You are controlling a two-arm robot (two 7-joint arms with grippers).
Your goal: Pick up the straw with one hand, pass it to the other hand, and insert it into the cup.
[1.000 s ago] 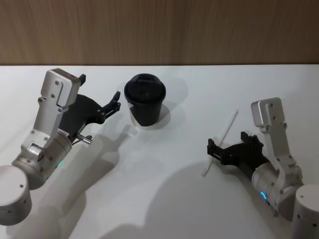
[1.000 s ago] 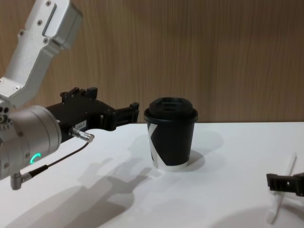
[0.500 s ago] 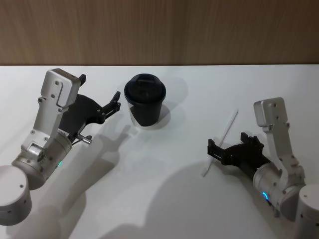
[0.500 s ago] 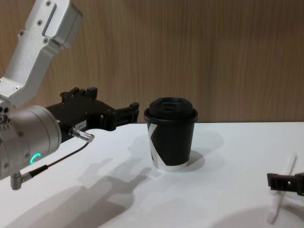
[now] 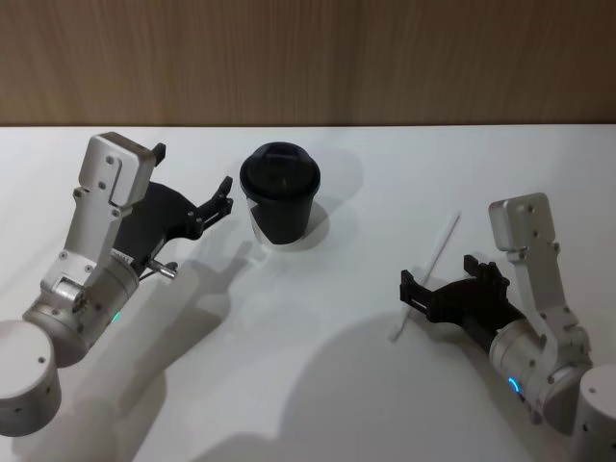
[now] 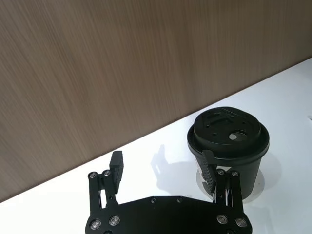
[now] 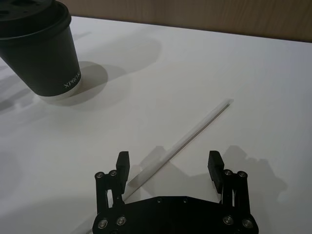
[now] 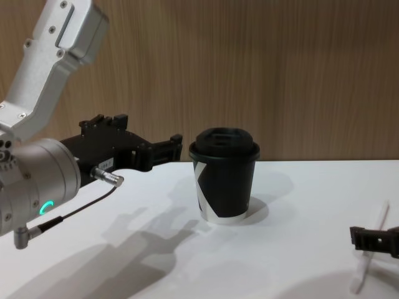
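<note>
A wood-panelled wall (image 5: pixel 385 58) runs behind the white table (image 5: pixel 318 385). The left arm (image 5: pixel 96 241) reaches in over the table's left side. The left gripper (image 6: pixel 162 168) hangs above the surface, spread wide with nothing between its fingers. It points at the cup, with one fingertip near the cup's side but apart from it. The right gripper (image 7: pixel 168 158) sits low over the table's right side, also released, with one finger on either side of the straw and neither pinching it. The cup (image 5: pixel 279 192) is black, with its lid on and a white band at its foot. It stands upright toward the back of the table, between the two arms and closer to the left one. The straw (image 5: pixel 440 247) lies flat on the table, well to the right of the cup. It slants from near left to far right, its nearer part passing between the right gripper's fingers
</note>
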